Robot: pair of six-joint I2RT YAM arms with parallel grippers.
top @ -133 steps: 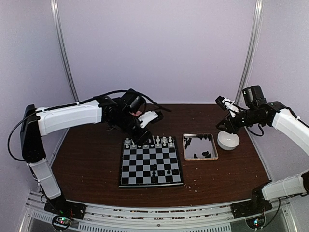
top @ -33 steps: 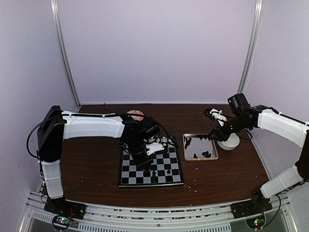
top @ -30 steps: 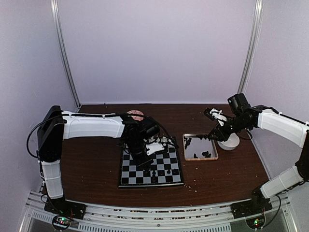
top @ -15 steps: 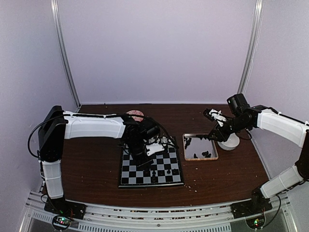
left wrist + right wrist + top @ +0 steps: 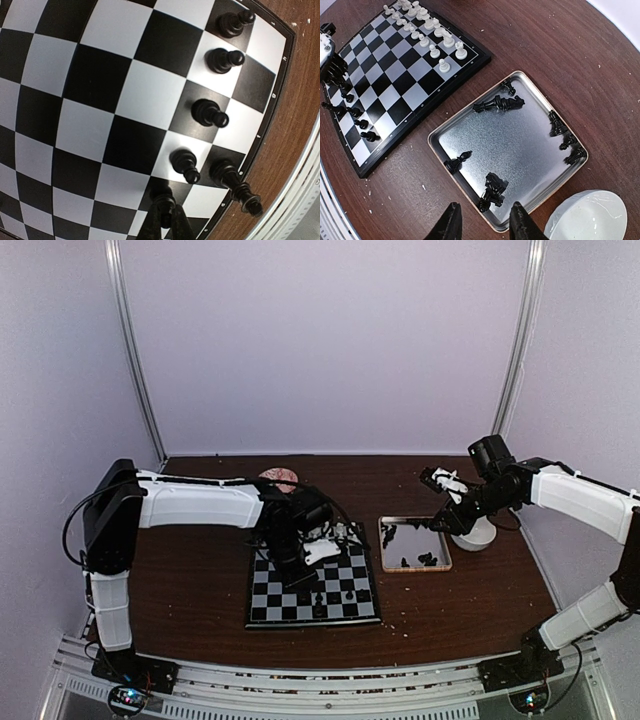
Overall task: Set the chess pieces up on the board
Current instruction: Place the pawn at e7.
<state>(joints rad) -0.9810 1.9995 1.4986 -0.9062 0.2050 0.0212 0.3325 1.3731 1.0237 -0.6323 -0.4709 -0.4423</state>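
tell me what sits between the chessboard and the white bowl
The metal tray with loose black pieces on it, clearest in the right wrist view.

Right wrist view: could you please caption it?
Open right pincer hovers near silvery metal tray holding tiny black chess pieces.

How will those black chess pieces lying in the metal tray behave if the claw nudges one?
Tiny and probably light, the black chess pieces would likely skid across the smooth metal tray under a nudge from the right claw. Those lying on their sides may roll. Clustered ones could snag neighbours.
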